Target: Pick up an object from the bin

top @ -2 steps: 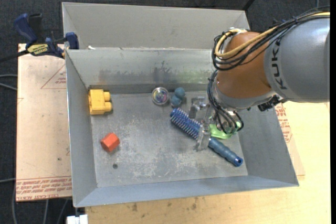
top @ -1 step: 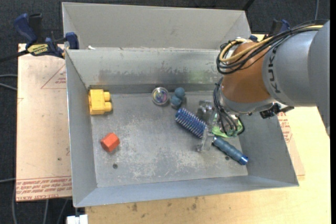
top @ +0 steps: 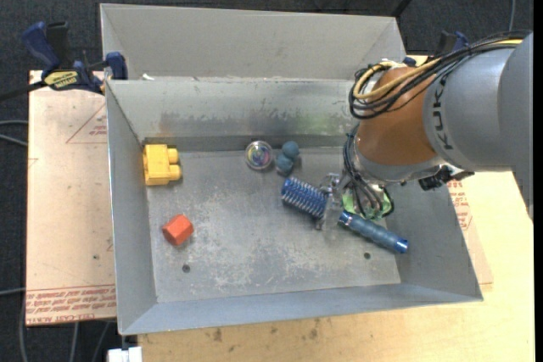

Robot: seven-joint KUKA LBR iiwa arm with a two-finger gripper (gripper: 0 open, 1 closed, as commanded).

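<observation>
My gripper (top: 338,197) is low at the right of the bin, under the orange cover. It sits over the middle of a blue hairbrush (top: 303,196), whose bristled head points left and whose blue handle runs down to the right. A small green thing (top: 380,204) lies just right of the gripper, partly hidden by cables. A small dull-blue figure (top: 289,154) and a shiny ball (top: 259,155) lie by the back wall, up and left of the gripper.
A yellow block (top: 160,164) lies at the left by the back wall. A red cube (top: 178,230) sits on the floor at the lower left. The arm covers the bin's right side.
</observation>
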